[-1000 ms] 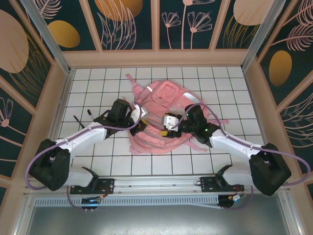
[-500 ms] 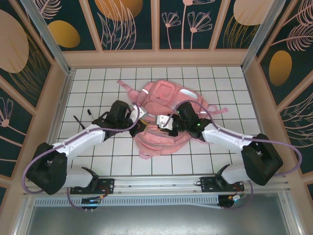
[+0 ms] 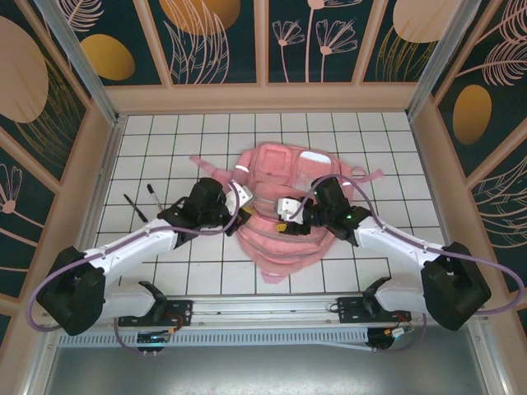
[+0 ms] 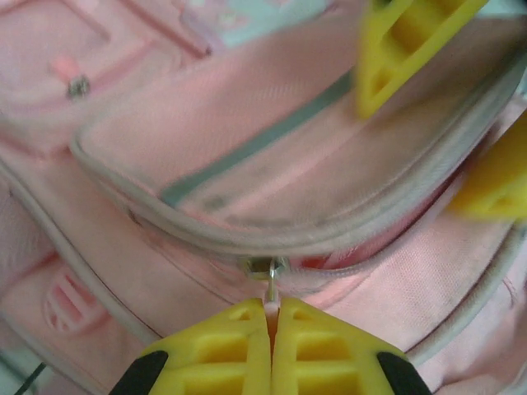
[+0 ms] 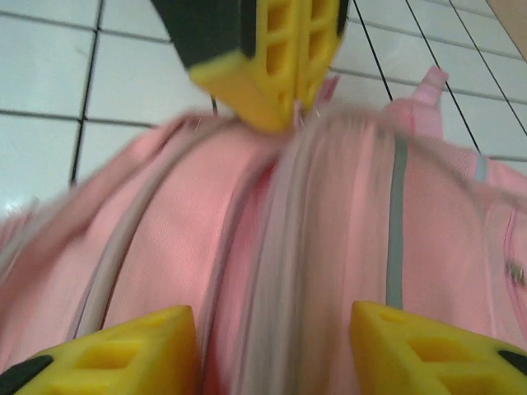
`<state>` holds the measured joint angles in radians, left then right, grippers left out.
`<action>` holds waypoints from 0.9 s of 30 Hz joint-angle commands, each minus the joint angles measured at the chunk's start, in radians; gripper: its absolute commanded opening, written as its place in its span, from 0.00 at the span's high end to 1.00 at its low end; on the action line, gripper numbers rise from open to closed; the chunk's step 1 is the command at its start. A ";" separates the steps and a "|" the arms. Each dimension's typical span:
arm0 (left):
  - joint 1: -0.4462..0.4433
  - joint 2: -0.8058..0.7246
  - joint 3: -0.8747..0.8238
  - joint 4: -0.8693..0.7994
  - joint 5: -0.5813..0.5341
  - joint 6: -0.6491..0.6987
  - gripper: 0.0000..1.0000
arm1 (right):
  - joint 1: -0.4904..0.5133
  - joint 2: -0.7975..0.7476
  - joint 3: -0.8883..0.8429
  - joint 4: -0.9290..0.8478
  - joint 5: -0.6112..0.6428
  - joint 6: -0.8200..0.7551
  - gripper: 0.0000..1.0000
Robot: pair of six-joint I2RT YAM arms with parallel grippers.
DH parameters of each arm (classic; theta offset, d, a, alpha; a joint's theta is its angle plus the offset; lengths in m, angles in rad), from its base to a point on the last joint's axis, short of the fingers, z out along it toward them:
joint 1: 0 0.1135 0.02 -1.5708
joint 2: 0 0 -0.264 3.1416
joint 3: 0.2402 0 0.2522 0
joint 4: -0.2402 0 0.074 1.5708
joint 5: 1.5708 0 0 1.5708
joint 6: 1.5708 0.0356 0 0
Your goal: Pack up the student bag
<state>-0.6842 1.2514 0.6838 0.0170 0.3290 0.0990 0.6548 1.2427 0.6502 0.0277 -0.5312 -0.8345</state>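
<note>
White tiles cover the table (image 3: pixel 165 271), where the student bag (image 3: pixel 284 169) lies in the middle between both arms, two pens (image 3: pixel 136 203) well to its left. The left gripper (image 4: pixel 270 309) has its jaws pressed together, pinching the zipper pull (image 4: pixel 269 281) of a compartment. The right gripper (image 5: pixel 268 325) has its jaws spread, straddling the bag's blurred rim, seemingly without a grip. The step looks like working the zip. Next, the pull probably needs drawing along its track while the right jaws close to steady the fabric.
</note>
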 commanded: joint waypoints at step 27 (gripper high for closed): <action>0.249 0.240 0.091 -0.070 0.007 0.173 1.00 | 0.143 -0.061 0.014 -0.185 -0.134 -0.285 1.00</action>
<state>-0.4324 1.4734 0.7666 -0.0143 0.3134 0.2024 0.7704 1.1847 0.6453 -0.1455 -0.5552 -1.1130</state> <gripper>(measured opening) 0.047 0.095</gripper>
